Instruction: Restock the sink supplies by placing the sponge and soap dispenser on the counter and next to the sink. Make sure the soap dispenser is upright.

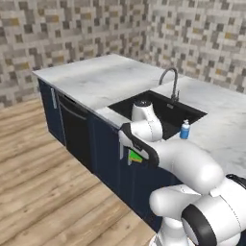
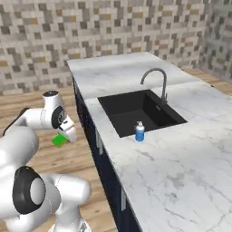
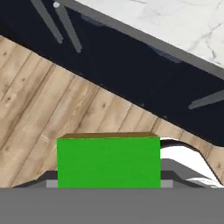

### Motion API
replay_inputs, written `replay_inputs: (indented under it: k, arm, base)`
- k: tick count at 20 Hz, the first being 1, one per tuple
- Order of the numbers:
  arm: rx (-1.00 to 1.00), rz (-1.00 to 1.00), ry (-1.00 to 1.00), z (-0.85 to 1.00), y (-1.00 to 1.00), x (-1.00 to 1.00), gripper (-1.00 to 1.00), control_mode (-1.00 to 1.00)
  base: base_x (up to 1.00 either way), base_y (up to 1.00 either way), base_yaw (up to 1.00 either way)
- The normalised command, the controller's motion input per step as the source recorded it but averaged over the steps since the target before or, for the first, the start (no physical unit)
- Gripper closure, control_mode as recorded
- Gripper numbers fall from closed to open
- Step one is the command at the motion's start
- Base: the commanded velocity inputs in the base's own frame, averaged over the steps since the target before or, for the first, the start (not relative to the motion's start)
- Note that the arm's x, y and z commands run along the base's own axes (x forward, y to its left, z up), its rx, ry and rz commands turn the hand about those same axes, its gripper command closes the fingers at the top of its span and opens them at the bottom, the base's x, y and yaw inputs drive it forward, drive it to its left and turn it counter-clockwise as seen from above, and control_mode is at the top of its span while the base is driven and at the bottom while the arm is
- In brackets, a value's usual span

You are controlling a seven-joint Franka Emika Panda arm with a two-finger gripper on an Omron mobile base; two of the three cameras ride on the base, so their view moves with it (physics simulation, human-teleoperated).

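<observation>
Sponge (image 3: 108,162) sits clamped in the gripper (image 2: 63,136), off the counter's (image 2: 181,172) near edge. Looks light and squashy; a flat-sided pinch suits it.

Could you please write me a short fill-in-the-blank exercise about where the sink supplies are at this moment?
1. The gripper holds the ____.
2. The soap dispenser stands ____ on the counter.
3. The dispenser is beside the black ____.
4. The sponge is over the wooden ____.

Missing words: sponge; upright; sink; floor
</observation>
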Motion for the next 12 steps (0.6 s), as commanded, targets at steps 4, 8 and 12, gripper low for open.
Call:
replay_inputs:
  k: [4, 8, 12]
  arm:
    - [0.00, 0.00, 0.00, 0.00, 0.00, 0.00, 1.00, 1.00]
    - [0.00, 0.00, 0.00, 0.00, 0.00, 0.00, 1.00, 1.00]
    - [0.00, 0.00, 0.00, 0.00, 0.00, 0.00, 1.00, 1.00]
  base:
    - [0.93, 0.86, -0.70]
    - [0.64, 1.00, -0.59]
    - [0.35, 1.00, -0.50]
